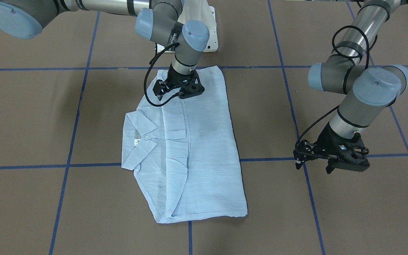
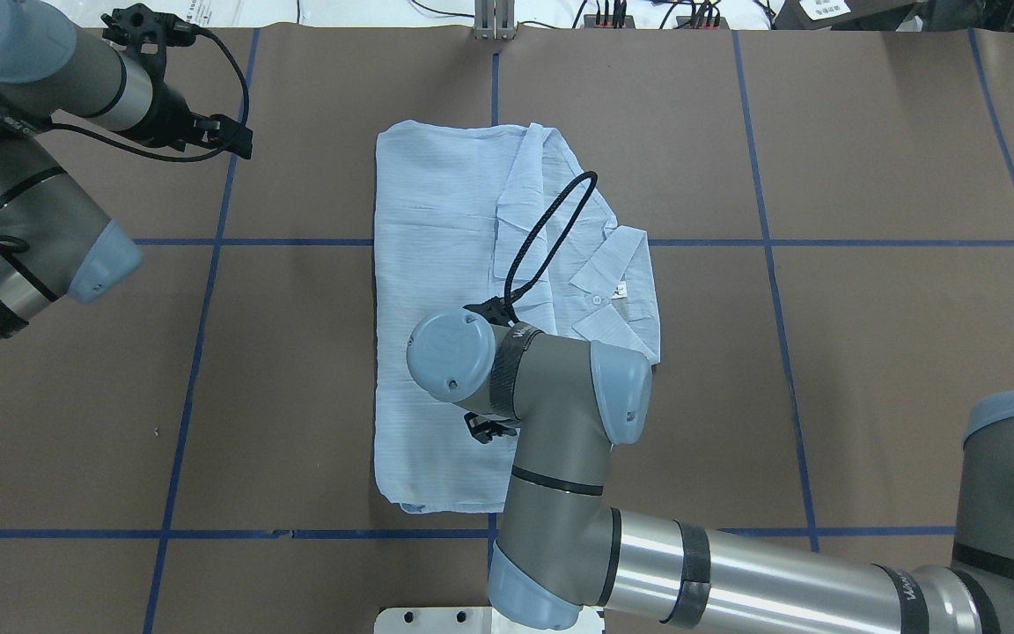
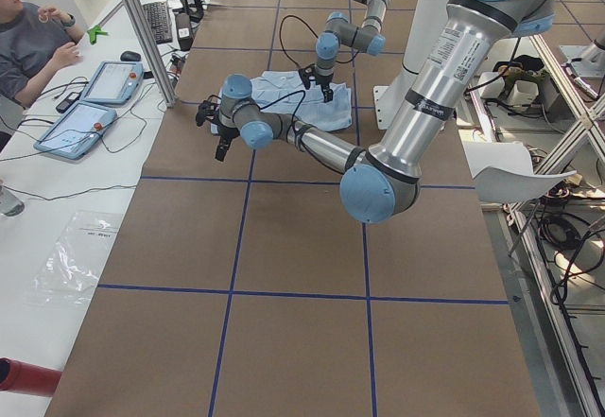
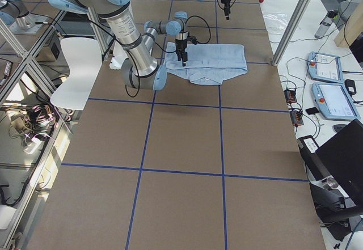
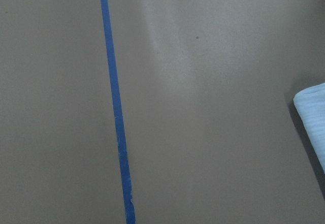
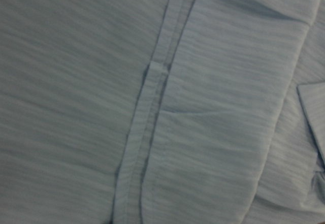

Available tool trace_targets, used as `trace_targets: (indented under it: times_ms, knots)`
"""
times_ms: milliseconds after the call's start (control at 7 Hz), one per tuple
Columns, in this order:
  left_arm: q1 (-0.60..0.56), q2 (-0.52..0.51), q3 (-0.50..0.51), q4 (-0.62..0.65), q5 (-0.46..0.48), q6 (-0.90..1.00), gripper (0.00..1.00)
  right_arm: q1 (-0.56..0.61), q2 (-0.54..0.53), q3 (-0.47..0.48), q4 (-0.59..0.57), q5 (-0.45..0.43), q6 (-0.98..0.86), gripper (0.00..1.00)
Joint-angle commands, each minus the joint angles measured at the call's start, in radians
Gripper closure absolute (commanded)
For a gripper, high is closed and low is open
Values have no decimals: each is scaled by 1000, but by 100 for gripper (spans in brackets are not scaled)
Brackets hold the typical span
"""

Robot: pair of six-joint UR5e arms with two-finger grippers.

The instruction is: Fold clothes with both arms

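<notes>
The thin light-blue striped shirt (image 1: 204, 148) lies folded flat, its collar (image 1: 141, 122) spread open.

A: Where can you bring a gripper through?

B: In the overhead view you have open table (image 2: 868, 352) right of the shirt (image 2: 437, 291), out to the frame's edge, and again across the middle left.

A: What stands in your way?

B: The right arm (image 2: 560, 458) reaches in from the lower right over the shirt's lower half, its black cable (image 2: 592, 180) looping above the collar. The left gripper (image 2: 230, 136) hangs at upper left, well apart from the cloth.
</notes>
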Motion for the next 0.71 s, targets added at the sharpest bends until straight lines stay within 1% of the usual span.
trace_targets:
  times_ms: [0,286,429,571]
  knots:
    - [1,-1,0,-1,0,0,0,-4,-8,7,-6,0,-2,0]
    - [1,-1,2,-1,0,0,0,-1,-24,24,-28,-1,-41,0]
    - [2,-1,2,1,0,0,0,20,-59,69,-48,-1,-93,0]
    - [2,-1,2,1,0,-1,0,51,-118,147,-65,0,-154,0]
